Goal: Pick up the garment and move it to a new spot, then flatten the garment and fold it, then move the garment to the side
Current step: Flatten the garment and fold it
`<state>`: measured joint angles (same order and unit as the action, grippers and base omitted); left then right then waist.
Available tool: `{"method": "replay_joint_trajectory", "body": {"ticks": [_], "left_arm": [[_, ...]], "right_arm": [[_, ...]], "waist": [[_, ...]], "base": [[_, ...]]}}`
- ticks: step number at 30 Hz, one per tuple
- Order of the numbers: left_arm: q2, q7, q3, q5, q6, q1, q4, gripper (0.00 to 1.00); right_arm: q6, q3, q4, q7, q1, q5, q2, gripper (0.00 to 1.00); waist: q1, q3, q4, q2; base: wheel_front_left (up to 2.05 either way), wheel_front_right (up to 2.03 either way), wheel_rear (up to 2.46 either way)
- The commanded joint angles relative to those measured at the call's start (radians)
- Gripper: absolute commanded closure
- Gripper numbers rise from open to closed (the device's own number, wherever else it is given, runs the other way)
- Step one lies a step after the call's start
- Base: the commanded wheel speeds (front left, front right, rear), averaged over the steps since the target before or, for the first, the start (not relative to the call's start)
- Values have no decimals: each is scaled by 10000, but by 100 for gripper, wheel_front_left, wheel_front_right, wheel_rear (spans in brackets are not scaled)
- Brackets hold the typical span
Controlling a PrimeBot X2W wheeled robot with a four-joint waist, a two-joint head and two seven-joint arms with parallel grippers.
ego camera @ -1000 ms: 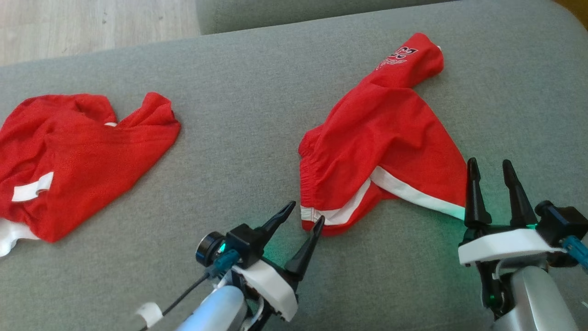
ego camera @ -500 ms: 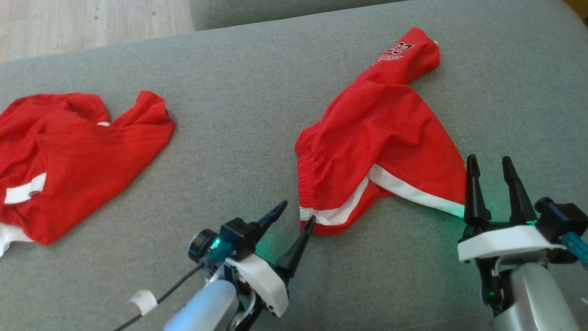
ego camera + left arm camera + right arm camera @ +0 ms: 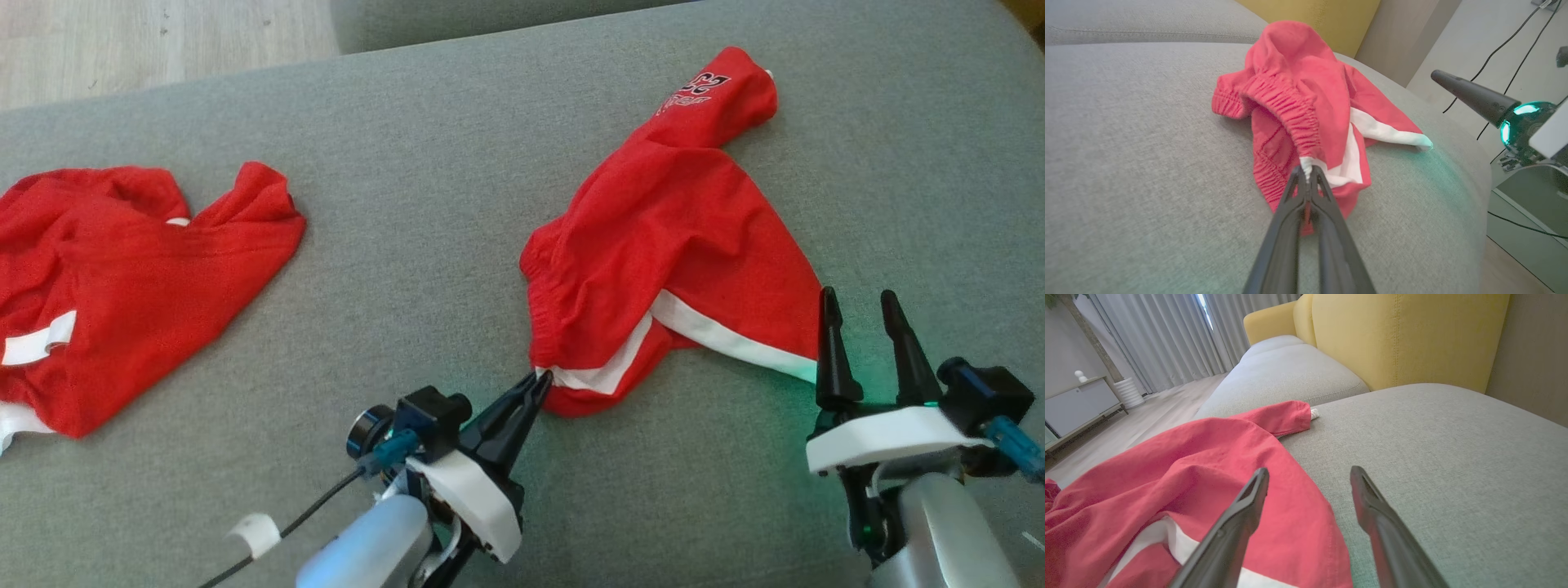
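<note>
1. I am pinching the near corner of the crumpled, white-striped red fabric shorts [image 3: 678, 237] with my left hand [image 3: 540, 380]. Both dark fingers are pressing together on the white trim.
2. In the left wrist view, my left hand [image 3: 1306, 173] is gripping that white edge just where the gathered elastic waistband ends. The shorts [image 3: 1306, 81] are bunching into a heap beyond it.
3. The shorts are lying on the grey woven-fabric sofa seat [image 3: 424, 204], right of its middle in the head view. One leg end with a printed mark is pointing away from me.
4. My right hand [image 3: 857, 298] is standing open and holding nothing, just beside the white-striped hem corner of the shorts.
5. In the right wrist view, my right hand [image 3: 1309, 473] is showing one finger over the edge of the red cloth [image 3: 1188, 465] and the other over bare grey seat.
6. A second crumpled red garment with white trim [image 3: 122, 278] is lying well apart, at the left of the seat.
7. A yellow upholstered backrest [image 3: 1396, 335] is rising behind the seat.
</note>
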<state>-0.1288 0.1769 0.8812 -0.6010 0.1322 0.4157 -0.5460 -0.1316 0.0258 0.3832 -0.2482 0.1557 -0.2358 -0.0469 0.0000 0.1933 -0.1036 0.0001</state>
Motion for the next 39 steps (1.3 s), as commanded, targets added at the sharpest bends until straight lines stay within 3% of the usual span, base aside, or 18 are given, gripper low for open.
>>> {"method": "replay_joint_trajectory", "body": {"ticks": [1, 8, 17, 39], "left_arm": [[-161, 178, -228, -32, -17, 490, 244, 100], [-351, 721, -883, 85, -542, 504, 377, 100], [-493, 844, -1857, 543, -1097, 94, 1086, 100], [-166, 848, -2560, 1269, -723, -456, 1013, 100]], "right_arm": [[9, -273, -218, -135, 398, 54, -34, 0], [9, -470, 315, 85, 260, 521, -34, 0], [9, -574, 853, 961, -369, 78, -34, 0], [9, -553, 1657, 1035, -118, 523, -33, 0]], "waist": [[0, -7, 3, -1], [0, -199, 0, -1], [0, -484, 131, -1], [0, -668, 232, -1]], "base": [[0, 0, 0], [0, 0, 0], [0, 0, 0], [0, 0, 0]]}}
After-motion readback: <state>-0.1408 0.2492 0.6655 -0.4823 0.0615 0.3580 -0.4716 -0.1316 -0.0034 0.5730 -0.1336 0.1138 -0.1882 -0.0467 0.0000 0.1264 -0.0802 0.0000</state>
